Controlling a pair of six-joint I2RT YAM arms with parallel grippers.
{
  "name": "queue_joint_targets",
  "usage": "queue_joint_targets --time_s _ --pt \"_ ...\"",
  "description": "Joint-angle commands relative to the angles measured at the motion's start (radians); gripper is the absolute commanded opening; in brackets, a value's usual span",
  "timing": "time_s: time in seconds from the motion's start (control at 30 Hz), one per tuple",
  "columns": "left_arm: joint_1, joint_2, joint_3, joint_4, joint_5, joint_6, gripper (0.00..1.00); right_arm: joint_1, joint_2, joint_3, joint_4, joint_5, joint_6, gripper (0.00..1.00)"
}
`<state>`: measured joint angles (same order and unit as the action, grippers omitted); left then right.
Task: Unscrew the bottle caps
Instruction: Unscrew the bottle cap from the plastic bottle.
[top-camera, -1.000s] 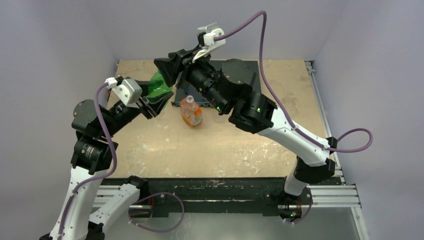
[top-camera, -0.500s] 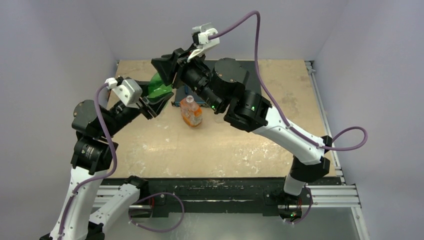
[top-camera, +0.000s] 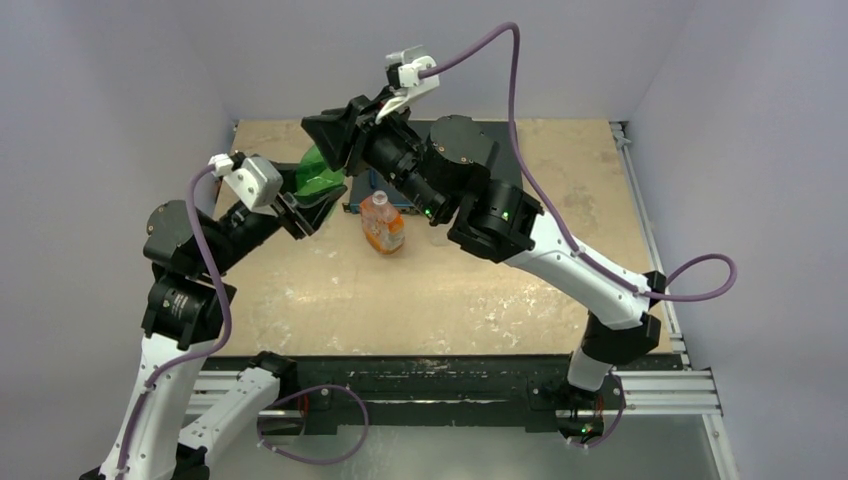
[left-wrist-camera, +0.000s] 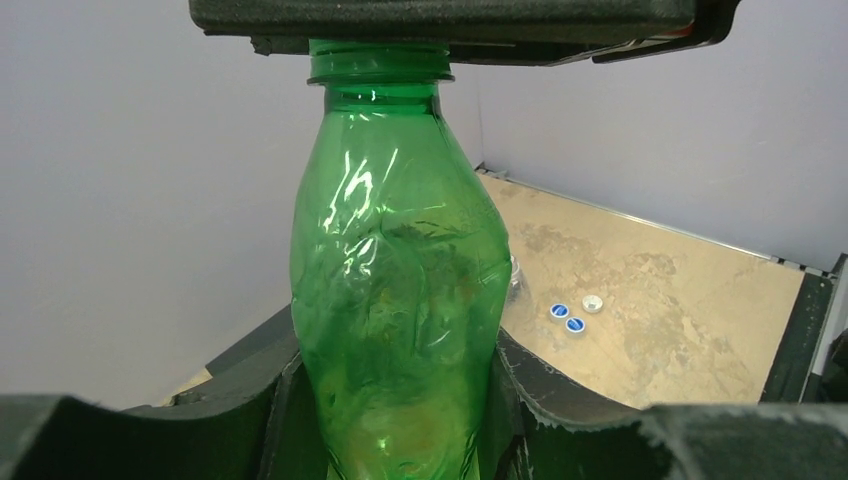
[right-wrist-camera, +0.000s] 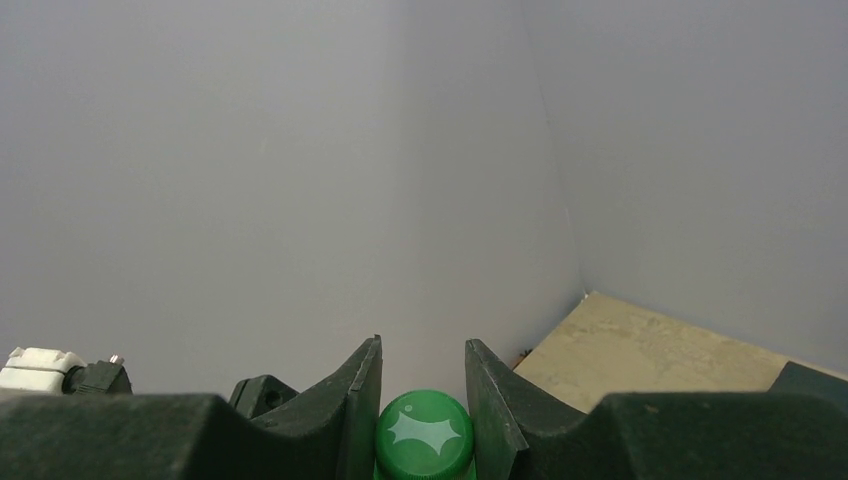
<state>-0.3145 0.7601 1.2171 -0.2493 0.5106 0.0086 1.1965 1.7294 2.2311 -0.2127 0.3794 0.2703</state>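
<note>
Right pincer (right-wrist-camera: 423, 365) is clamped on the green cap (right-wrist-camera: 424, 435), which sits snug between its two fingers atop the green bottle (left-wrist-camera: 395, 250). Lower down, the left pincer (left-wrist-camera: 395, 370) grips that bottle's body, raised above the table (left-wrist-camera: 680, 300).

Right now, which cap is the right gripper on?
The green cap, gripped between the right gripper's fingers atop the green bottle. The white cap and two blue-faced caps lie loose on the table.
</note>
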Motion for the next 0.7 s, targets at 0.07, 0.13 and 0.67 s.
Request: queue_joint_targets --time_s 0.07,0.13,0.67 --pt "0.002 0.0 0.03 0.104 0.108 -0.125 0.0 -0.013 -0.1 -0.108 0.096 -0.074 -0.009 0.0" --pt "0.002 0.003 0.042 0.125 0.17 -0.174 0.0 -0.022 -0.133 -0.149 0.12 -0.124 -0.017 0.0" --pt "0.002 0.088 0.104 0.344 0.57 -0.574 0.0 -0.238 -0.383 -0.415 0.372 -0.997 0.042 0.0"
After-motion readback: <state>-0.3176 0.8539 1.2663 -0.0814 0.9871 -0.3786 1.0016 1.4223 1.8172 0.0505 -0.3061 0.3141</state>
